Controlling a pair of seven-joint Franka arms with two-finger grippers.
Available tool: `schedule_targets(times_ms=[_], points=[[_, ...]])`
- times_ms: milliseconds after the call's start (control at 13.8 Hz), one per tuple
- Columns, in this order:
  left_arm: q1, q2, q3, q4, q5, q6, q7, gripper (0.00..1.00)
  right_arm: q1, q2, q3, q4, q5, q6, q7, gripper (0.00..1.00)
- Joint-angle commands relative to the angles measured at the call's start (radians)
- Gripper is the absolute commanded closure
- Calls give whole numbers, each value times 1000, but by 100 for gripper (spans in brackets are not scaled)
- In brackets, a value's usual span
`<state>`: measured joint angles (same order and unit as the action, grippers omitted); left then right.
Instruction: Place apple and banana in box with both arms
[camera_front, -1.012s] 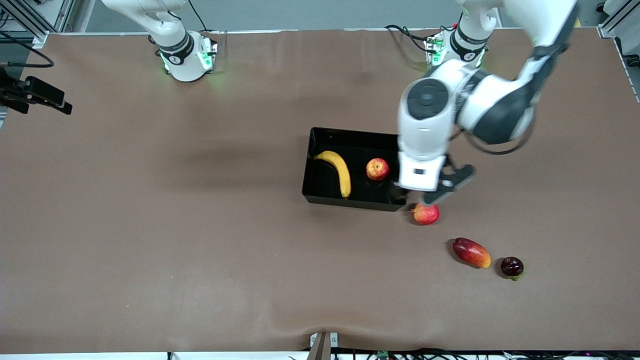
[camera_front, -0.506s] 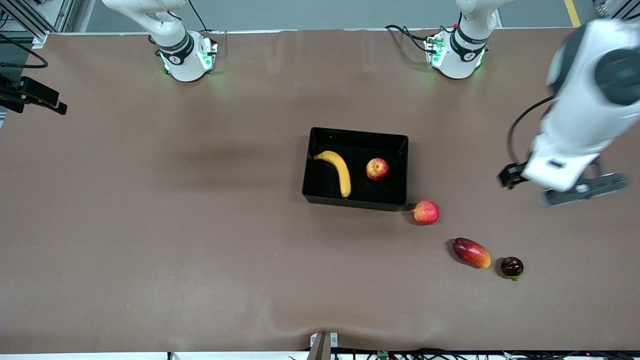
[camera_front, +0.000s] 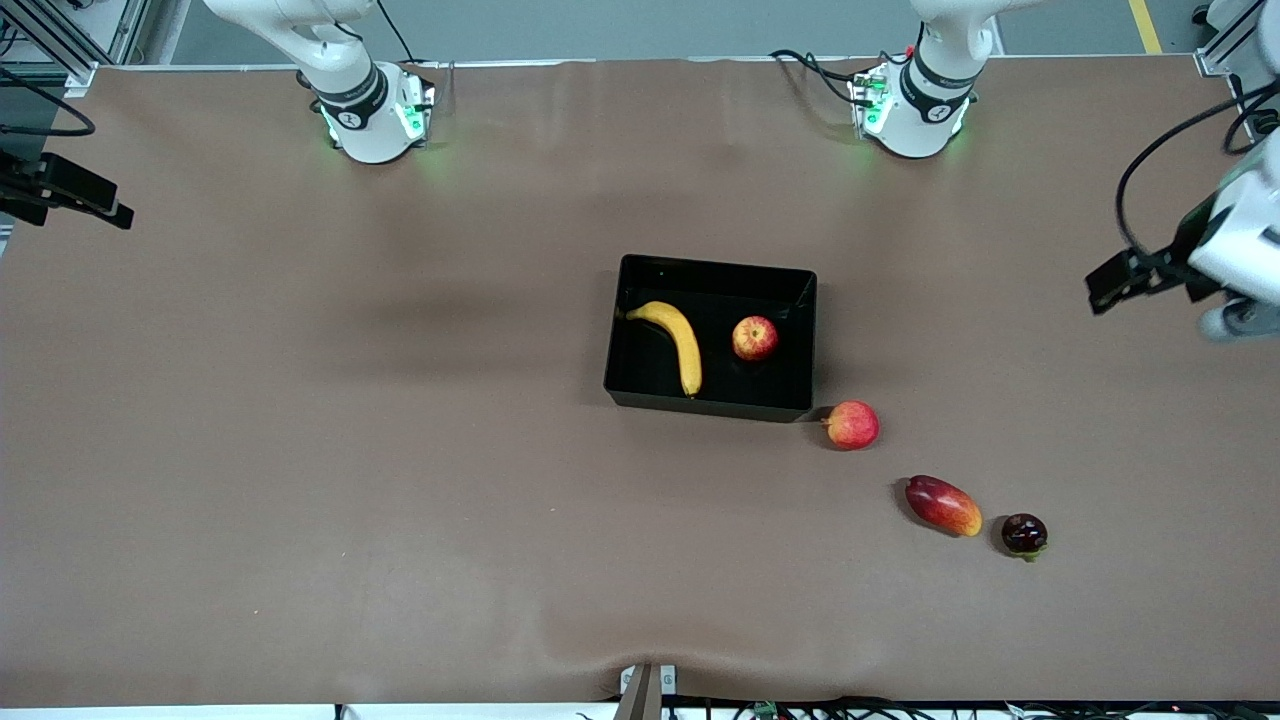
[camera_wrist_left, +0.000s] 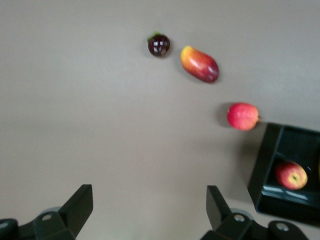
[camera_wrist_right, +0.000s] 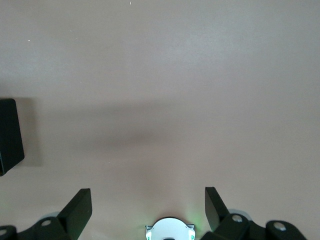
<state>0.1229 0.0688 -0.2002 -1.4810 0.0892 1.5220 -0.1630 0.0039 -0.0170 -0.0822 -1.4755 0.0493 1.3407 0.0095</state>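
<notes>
Sitting in the box (camera_front: 640, 385) near mid-desk are both task fruits: banana (camera_front: 677, 343) toward the right arm's end, apple (camera_front: 755, 338) toward the left arm's end, apart from each other. Box is resting on the brown desk (camera_front: 300, 450). Left gripper (camera_wrist_left: 150, 210) is hanging over bare desk at the left arm's end, well apart from the box, jaws apart w/ nothing between them. Right gripper (camera_wrist_right: 148, 210) is hovering over bare desk by its own base (camera_wrist_right: 169, 229), jaws also apart & empty; box corner (camera_wrist_right: 10, 135) is showing at the edge of the right wrist view. Lying outside, just beside the box corner nearer the front cam, is a pink-red apple (camera_front: 852, 425). Mango (camera_front: 943, 505) & a dark round fruit (camera_front: 1024, 534) are lying nearer the cam still, just beside each other, toward the left arm's end.
</notes>
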Motion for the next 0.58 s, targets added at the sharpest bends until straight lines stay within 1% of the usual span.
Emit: schedule_targets(times_ms=[0, 72, 145, 506], points=[[-127, -95, 161, -93, -51, -10, 33, 0, -13, -1, 12, 9, -3, -11, 9, 0], [-140, -112, 175, -110, -54, -11, 34, 0, -12, -1, 12, 9, -3, -15, 7, 0], [-137, -124, 174, -117, -55, -19, 34, 0, -9, 0, 12, 9, -6, -14, 6, 0], [-111, -146, 162, -107, -81, -48, 36, 0, -15, 2, 12, 8, -5, -9, 9, 0]])
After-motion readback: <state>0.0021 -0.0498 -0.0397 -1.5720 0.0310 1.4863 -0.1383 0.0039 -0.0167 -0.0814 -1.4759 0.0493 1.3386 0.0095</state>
